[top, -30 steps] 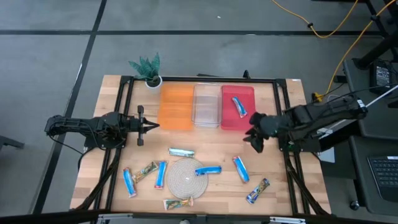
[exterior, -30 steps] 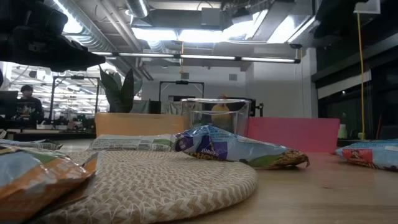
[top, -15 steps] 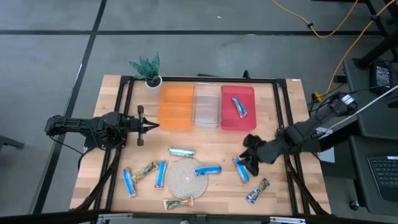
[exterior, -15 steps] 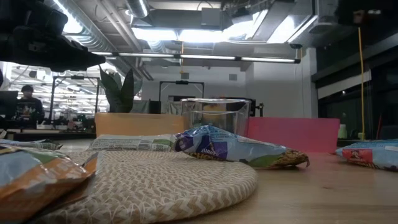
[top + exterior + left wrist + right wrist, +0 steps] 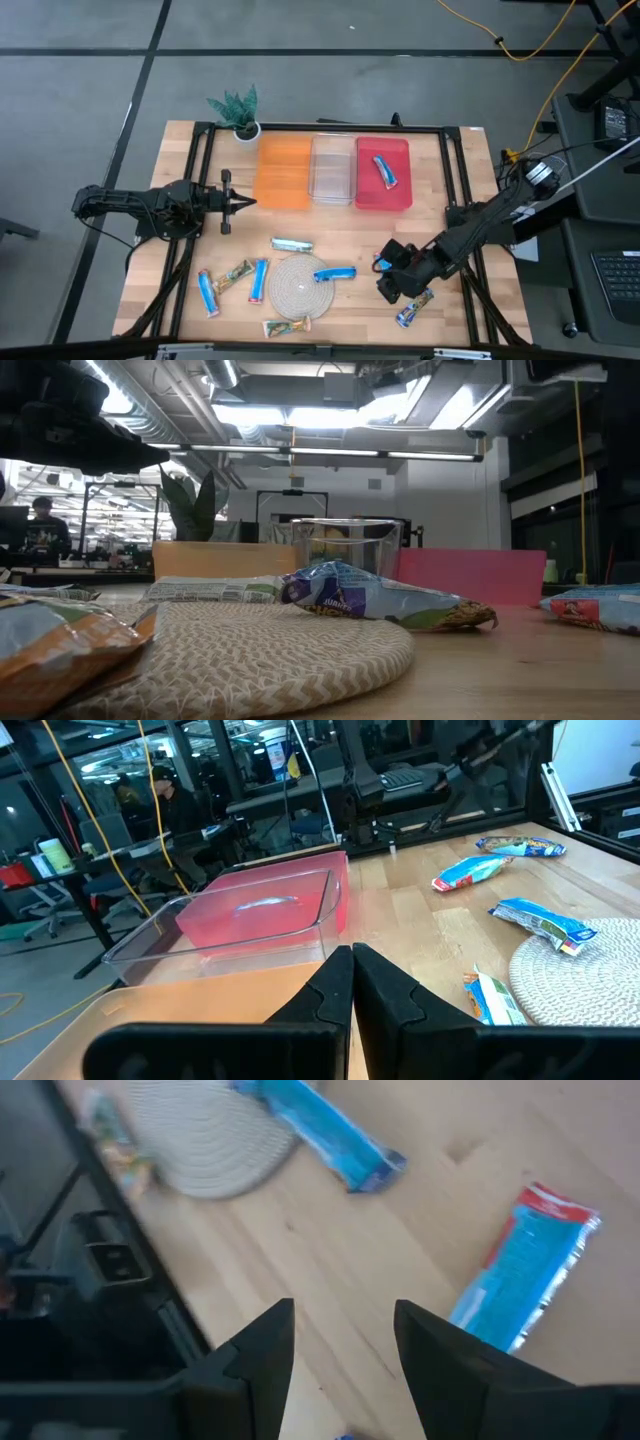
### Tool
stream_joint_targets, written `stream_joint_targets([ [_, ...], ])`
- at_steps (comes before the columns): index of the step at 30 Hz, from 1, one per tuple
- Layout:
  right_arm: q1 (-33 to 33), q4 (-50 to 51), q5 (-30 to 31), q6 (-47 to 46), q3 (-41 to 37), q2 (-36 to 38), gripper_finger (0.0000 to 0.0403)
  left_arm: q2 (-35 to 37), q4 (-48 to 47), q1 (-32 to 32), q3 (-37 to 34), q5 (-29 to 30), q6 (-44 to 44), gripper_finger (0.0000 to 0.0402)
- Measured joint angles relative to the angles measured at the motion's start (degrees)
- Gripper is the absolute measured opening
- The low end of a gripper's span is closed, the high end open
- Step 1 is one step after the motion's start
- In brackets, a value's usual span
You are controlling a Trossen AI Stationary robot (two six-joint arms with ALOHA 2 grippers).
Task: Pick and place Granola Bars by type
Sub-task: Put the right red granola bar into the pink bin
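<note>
The left claw (image 5: 243,202) waits with its fingers together at the counter's (image 5: 340,222) left side, just short of the orange bin (image 5: 283,173). Most granola bars (image 5: 257,280) lie loose around and on the round woven mat (image 5: 299,285) near the front edge, and one blue bar (image 5: 385,171) lies in the red bin (image 5: 383,172). On the right, the right claw (image 5: 388,287) hangs low with its fingers apart and empty, over a blue bar (image 5: 527,1268) between the mat and a bar near the front right (image 5: 414,308).

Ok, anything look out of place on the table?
Only that a blue bar left of the right claw lies half on the woven mat, overhanging its edge. The other loose bars lie flat on the wood; one blue bar sits in the red bin.
</note>
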State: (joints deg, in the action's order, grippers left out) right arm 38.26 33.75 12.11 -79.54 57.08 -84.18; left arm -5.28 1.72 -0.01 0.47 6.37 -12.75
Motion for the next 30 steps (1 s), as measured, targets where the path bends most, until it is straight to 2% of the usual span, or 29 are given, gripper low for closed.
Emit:
stream_joint_targets([
  [7, -1.2, 6.2, -4.0, -7.2, 0.0, -2.0, 0.0177, 0.0, 0.0, 0.0, 0.0, 0.0, 0.0, 0.0004],
  [12, -2.5, 10.9, -4.3, -8.5, 0.0, -2.0, 0.0177, 0.0, 0.0, 0.0, 0.0, 0.0, 0.0, 0.0004],
  [22, -3.6, 11.6, -4.4, -10.4, 0.0, -3.2, 0.0181, 0.0, 0.0, 0.0, 0.0, 0.0, 0.0, 0.0004],
  [25, -3.7, 11.0, -4.3, -10.4, 0.0, -4.8, 0.0201, 0.0, 0.0, 0.0, 0.0, 0.0, 0.0, 0.0004],
  [30, -3.7, 11.0, -5.5, -10.9, 0.0, -8.0, 0.0261, 0.0, 0.0, 0.0, 0.0, 0.0, 0.0, 0.0004],
])
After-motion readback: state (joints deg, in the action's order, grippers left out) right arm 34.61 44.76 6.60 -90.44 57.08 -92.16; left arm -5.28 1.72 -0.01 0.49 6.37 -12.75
